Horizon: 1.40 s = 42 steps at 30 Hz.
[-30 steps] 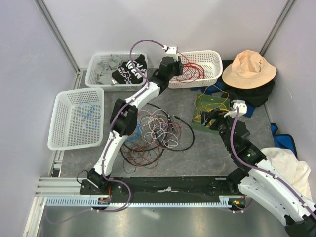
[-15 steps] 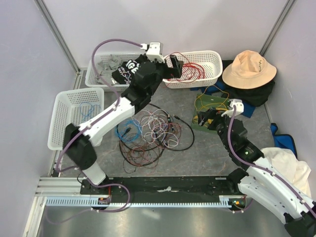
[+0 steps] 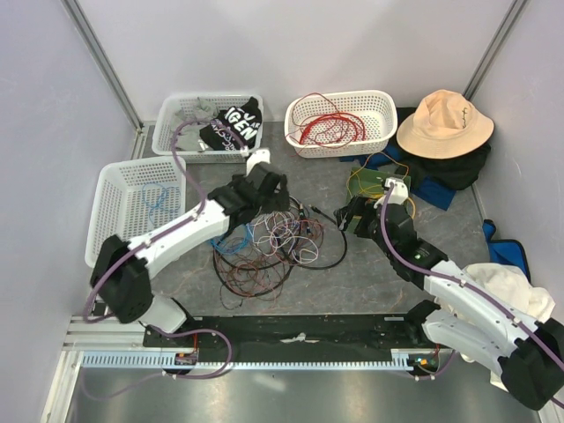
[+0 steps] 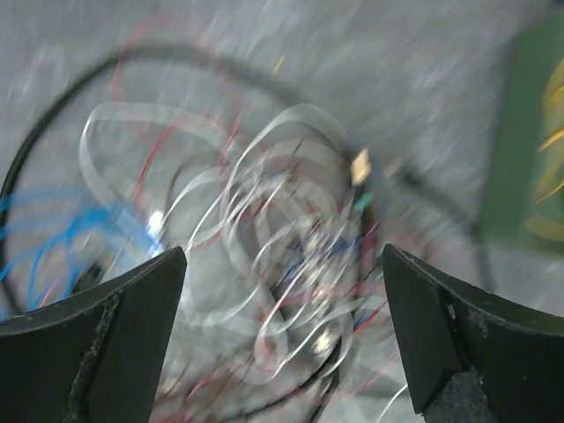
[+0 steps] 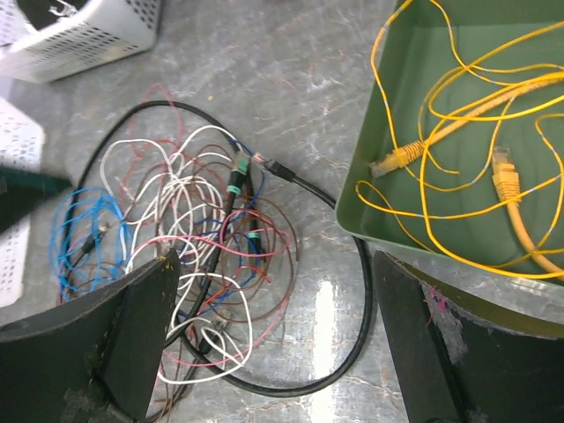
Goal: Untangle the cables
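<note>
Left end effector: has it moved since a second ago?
Yes. The left end effector has pulled back from the white basket of red cables toward the near side, and is now open over the tangled heap.

Lab cell (white partition walls (image 3: 308, 44))

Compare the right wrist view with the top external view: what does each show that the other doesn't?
Right wrist only: plug ends on the yellow cables, teal connectors in the tangled heap. Top external only: red cables in the far white basket, a blue cable in the left basket, the hat. Both: the heap, its black loop, the green tray.
</note>
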Each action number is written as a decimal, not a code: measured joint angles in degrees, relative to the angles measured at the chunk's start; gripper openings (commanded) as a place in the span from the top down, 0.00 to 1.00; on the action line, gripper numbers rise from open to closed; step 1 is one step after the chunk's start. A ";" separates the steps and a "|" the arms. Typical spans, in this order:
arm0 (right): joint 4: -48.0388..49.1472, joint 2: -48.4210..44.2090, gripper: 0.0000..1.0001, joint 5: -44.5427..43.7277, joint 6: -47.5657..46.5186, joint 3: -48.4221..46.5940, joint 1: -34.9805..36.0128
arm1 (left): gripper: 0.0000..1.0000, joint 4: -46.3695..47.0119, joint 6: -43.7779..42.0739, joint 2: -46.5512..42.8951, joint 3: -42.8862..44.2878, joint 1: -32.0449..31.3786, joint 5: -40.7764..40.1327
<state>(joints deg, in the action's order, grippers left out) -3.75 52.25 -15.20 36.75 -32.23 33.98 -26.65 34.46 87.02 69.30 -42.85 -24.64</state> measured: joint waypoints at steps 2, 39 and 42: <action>0.70 -1.40 0.02 0.92 -0.44 0.59 0.04 | 0.00 -1.57 0.81 -4.98 -5.05 0.00 0.85; -0.63 -2.56 0.02 10.67 -4.26 3.76 0.79 | 0.98 15.85 13.77 -8.13 -35.65 -3.96 14.25; -0.76 -2.73 0.02 10.69 -4.68 3.80 0.79 | 0.98 16.15 13.77 -7.56 -35.06 -4.55 14.08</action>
<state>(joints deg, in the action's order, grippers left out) -4.51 49.52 -4.51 32.08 -28.42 34.76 -10.50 48.23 79.46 34.24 -47.40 -10.57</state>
